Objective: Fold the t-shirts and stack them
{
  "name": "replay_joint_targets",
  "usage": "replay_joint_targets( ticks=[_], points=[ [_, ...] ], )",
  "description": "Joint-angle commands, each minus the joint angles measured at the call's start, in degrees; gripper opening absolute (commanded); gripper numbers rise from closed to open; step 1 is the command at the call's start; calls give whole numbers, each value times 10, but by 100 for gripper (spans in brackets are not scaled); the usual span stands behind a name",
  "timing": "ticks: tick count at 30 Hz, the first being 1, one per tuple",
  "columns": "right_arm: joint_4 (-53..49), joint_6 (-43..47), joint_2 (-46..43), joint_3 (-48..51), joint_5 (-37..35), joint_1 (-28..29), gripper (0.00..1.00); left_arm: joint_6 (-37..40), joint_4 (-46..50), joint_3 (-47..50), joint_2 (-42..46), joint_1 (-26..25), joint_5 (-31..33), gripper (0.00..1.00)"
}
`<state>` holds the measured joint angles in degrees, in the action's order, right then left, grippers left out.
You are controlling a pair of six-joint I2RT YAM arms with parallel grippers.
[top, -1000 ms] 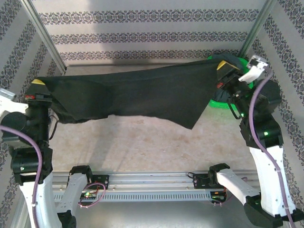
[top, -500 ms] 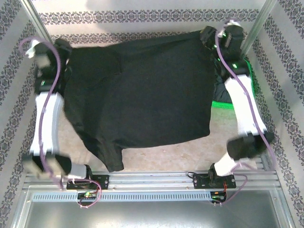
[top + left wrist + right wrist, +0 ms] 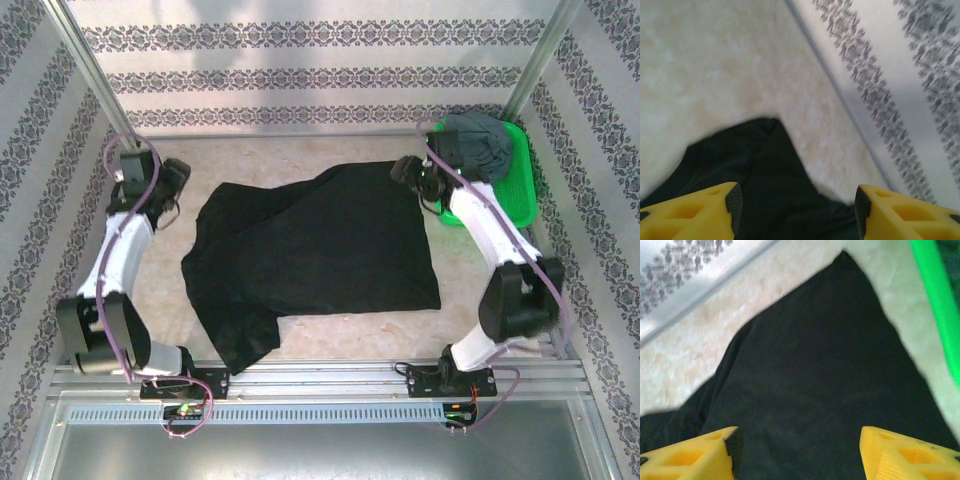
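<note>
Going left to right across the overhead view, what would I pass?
left gripper → black t-shirt → right gripper → green basket

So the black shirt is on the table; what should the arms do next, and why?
Probably the open left tool should pinch the rumpled left edge of the black shirt and tug it flat: that side lies bunched, the right side flatter.
</note>
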<state>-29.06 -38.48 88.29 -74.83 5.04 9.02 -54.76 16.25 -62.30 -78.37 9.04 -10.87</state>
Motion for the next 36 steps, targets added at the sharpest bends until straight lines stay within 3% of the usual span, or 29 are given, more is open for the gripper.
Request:
replay_joint_targets(
  ticks=[1,7,15,23,32,36],
  points=[
    [3,-29,-46,89,-4,31,59,-19,-10,89,6,-24,-33,56],
    [12,-57,-93,219,-15,49,53,-24,-34,123,-33,-81,-41,48],
    [5,-26,-9,234,1,7,52,-30,-128,57,-181,-106,-54,49],
    [-35,-7,48,210,0,-12,51,20,-74,-37,-297,-112,-45,44],
    [-42,-22,36,204,4,-15,51,47,27,-46,-272,-127,0,44],
    [-33,-26,28,201,23,-6,51,49,38,-39,-278,-133,-15,43]
  ],
)
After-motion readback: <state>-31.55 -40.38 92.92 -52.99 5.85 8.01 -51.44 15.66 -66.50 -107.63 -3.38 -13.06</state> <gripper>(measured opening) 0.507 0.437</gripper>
